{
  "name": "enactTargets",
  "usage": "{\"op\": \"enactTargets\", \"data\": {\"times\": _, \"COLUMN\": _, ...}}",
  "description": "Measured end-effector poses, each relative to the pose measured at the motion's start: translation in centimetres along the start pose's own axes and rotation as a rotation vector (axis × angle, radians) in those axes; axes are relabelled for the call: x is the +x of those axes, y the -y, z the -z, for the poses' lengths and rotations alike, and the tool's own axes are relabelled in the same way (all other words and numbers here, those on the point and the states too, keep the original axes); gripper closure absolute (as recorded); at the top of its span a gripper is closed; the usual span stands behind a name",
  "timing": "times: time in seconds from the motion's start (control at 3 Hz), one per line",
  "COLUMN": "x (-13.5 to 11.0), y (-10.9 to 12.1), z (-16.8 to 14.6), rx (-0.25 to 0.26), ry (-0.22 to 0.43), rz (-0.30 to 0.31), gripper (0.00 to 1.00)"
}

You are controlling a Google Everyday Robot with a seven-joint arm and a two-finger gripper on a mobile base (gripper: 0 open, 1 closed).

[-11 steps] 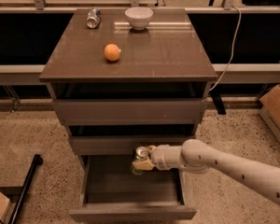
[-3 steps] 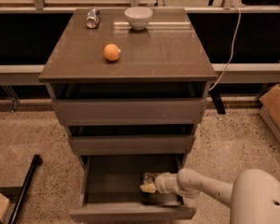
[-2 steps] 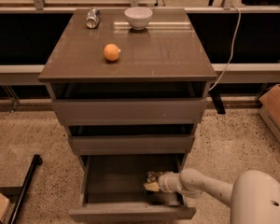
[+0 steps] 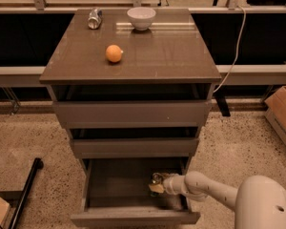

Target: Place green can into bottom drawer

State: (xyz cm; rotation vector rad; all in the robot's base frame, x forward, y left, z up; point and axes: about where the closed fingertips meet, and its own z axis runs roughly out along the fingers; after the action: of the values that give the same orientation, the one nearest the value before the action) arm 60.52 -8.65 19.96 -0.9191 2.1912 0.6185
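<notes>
Speckled stone floor surrounds a grey-brown desk with three drawers, seen from above and in front. Its bottom drawer is pulled out, and the end effector sits low inside it, toward the drawer's right side, on a pale arm that reaches in from the lower right. The green can is inside the drawer too, right at the end effector's tip on its far side, upright as far as the dim light shows, with a silvery top. Whether the end effector clasps the can or merely touches it, I cannot tell. Above the end effector the middle drawer and top drawer stand slightly ajar. Far above and to its left, on the desk top, lie an orange, a crushed silver can and a white bowl. Well to its right a cardboard box rests on the floor.
</notes>
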Motion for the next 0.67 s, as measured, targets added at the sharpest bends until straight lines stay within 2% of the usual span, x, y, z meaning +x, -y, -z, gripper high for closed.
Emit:
{"op": "enactTargets", "data": {"times": 0.33, "x": 0.00, "y": -0.17, "z": -0.16, "rx": -0.003, "ry": 0.000, "rz": 0.000, "gripper": 0.11}}
{"op": "enactTargets", "data": {"times": 0.67, "x": 0.00, "y": -0.31, "z": -0.28, "rx": -0.006, "ry": 0.000, "rz": 0.000, "gripper": 0.00}}
